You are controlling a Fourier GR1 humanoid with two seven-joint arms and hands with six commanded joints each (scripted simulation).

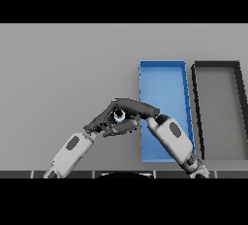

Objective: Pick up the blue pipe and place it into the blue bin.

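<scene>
The blue pipe [118, 115] shows end-on as a small pale blue ring just left of the blue bin [163, 81]. My right hand [137, 107] reaches left from the bin's near end. Its fingers arch over the pipe and its thumb lies under it, so it is shut on the pipe. Most of the pipe is hidden by that hand, and I cannot tell whether it rests on the table or is lifted. My left hand [98, 123] lies right beside it on the left, fingers relaxed, touching or nearly touching the right hand's fingertips.
The right forearm [170, 136] lies across the blue bin's near right corner. A dark grey bin [218, 73] stands directly right of the blue one. The grey table [63, 73] stretches out to the left and back.
</scene>
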